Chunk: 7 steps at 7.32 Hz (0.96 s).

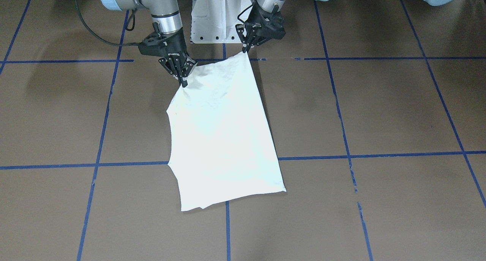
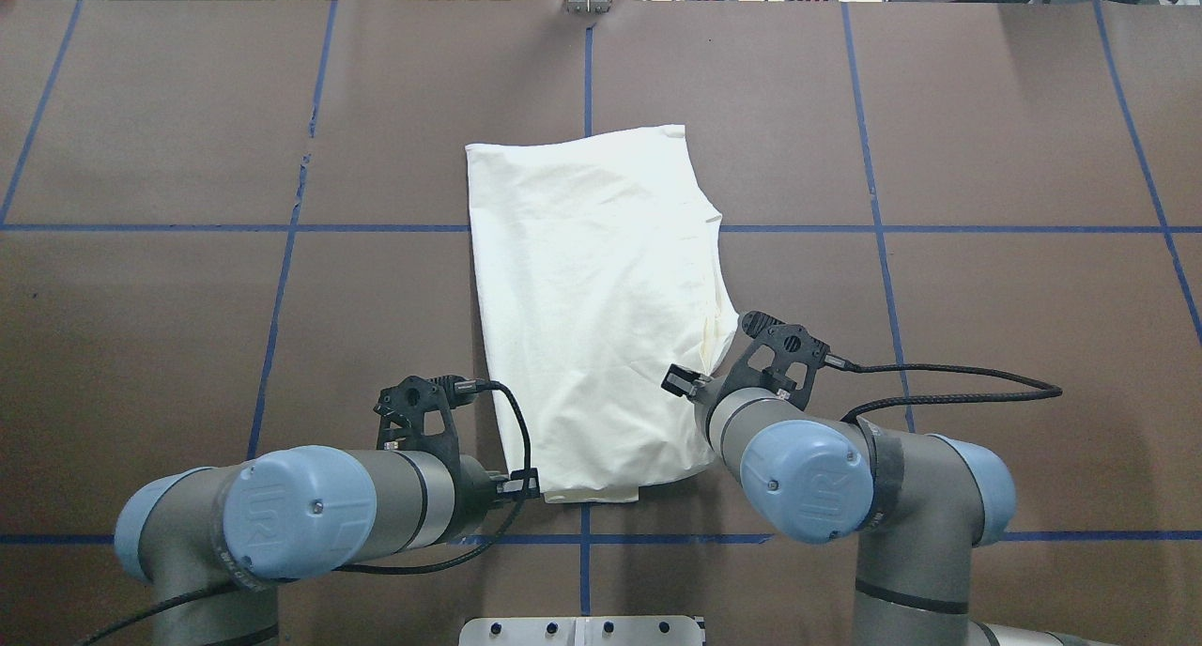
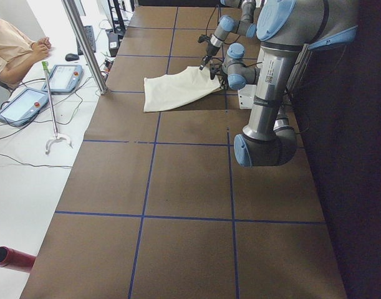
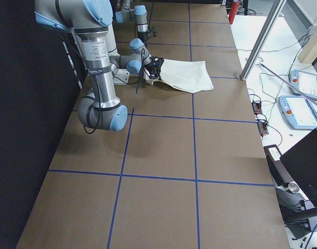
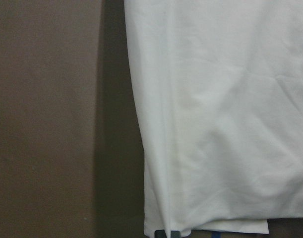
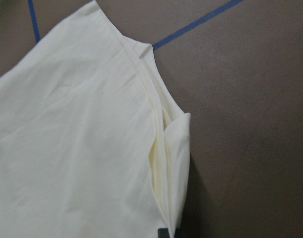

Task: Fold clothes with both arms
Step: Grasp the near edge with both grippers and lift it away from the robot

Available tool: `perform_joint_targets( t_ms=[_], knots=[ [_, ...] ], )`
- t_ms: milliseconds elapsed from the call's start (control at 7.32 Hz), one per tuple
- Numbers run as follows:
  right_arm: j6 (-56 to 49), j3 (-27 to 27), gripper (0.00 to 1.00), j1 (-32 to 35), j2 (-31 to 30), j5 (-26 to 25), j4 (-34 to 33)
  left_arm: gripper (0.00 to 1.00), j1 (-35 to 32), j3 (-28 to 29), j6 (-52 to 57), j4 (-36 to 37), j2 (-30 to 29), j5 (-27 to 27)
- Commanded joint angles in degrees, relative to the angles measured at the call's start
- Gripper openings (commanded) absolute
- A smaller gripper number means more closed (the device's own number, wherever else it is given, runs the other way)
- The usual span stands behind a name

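Slippage is the main risk: the shirt [image 1: 224, 139] lies with only its far end on the tabletop [image 1: 379, 109], its robot-side corners pinched by the closed left fingers [image 1: 247, 45] and right fingers [image 1: 183, 79]. Uneven pulling could free a loose layer and skew the fold.

The shirt [image 1: 224, 139] is plain cream-white, a little more yellow inside the fold at its edge. Under the shirt, the table [image 1: 379, 109] is dull brown, crossed by blue tape lines [image 1: 379, 154] in a grid. The left arm [image 2: 413, 500] and right arm [image 2: 916, 571] are grey metal with light-blue joint caps [image 2: 300, 510]. The left gripper [image 1: 247, 48] and right gripper [image 1: 183, 79], both at the shirt, are black. The base [image 1: 220, 14] behind the shirt is white.
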Motion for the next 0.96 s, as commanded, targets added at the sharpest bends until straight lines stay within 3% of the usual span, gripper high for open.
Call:
perform_joint_targets(
  t_ms=[0,137,410,820],
  knots=[
    [0.73,16.92,0.0,-0.51,-4.39,3.97,-10.44,0.0,-0.12,-16.35,0.25,17.77,-1.96,-3.09],
    [1.6,18.04,0.0,-0.95,-3.43,4.43,-13.56,0.0,-0.04,-17.81,0.25,20.37,-2.84,-3.19],
    [1.09,11.41,0.0,0.0,2.34,4.27,-13.77,0.0,-3.96,-15.47,4.52,20.31,-4.69,-3.19],
    [-0.05,-0.81,0.0,7.11,9.04,4.88,-13.42,0.0,-14.16,-2.05,13.06,16.9,-9.6,-3.45]
  ],
)
